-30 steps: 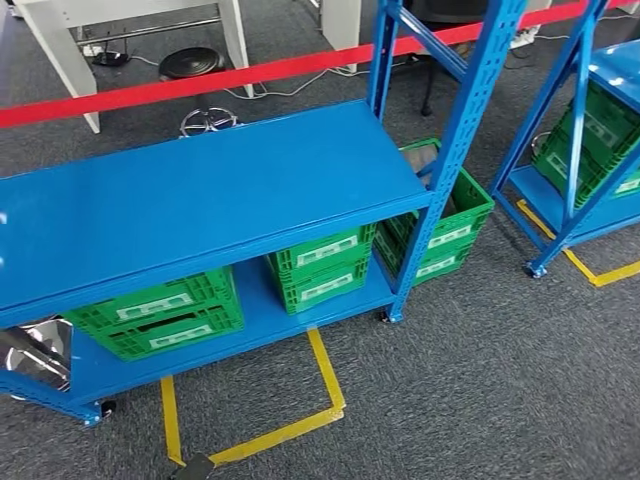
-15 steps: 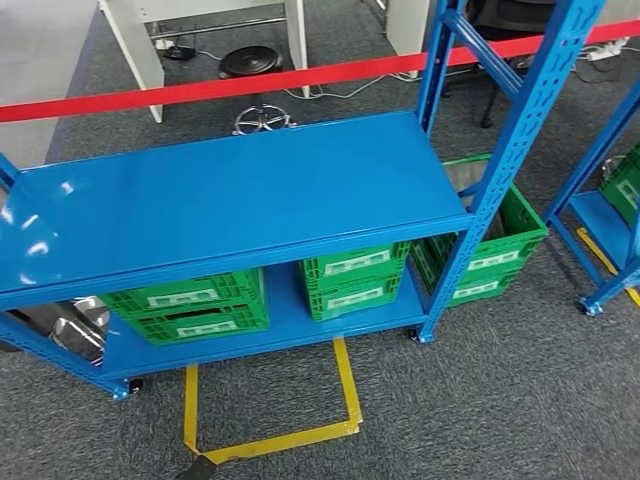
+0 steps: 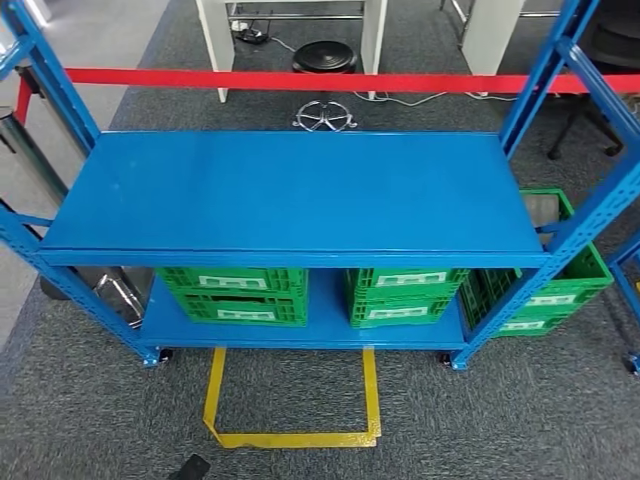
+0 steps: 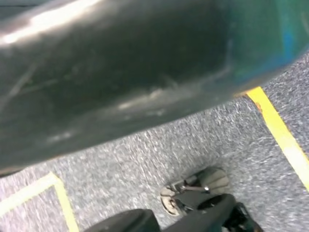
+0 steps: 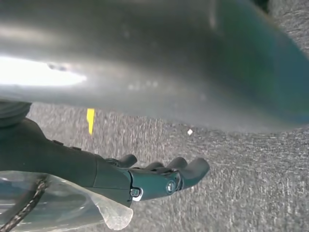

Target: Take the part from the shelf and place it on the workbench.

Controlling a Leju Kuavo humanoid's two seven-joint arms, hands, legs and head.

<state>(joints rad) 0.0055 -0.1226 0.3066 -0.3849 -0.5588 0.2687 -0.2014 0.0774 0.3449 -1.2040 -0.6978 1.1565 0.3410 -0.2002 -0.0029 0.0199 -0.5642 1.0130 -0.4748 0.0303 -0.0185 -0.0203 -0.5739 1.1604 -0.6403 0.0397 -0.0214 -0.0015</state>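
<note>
Swinging round, the camera now squares up to the shelf (image 3: 294, 195); right hand (image 5: 164, 179) hangs with fingers apart, left unclear. No part taken yet.

Shelf rack (image 3: 294, 195) straight ahead on carpet (image 3: 490, 420), upper board bare. On the lower board, two stacked crate pairs side by side: one (image 3: 234, 295) left, one (image 3: 404, 297) right of centre. Beside the rack's right end, on the floor, another crate stack (image 3: 562, 290). Before the rack, a taped floor outline (image 3: 290, 435). Behind it, a barrier tape (image 3: 302, 80), then a stool base (image 3: 324, 117) and table legs (image 3: 215, 45).
</note>
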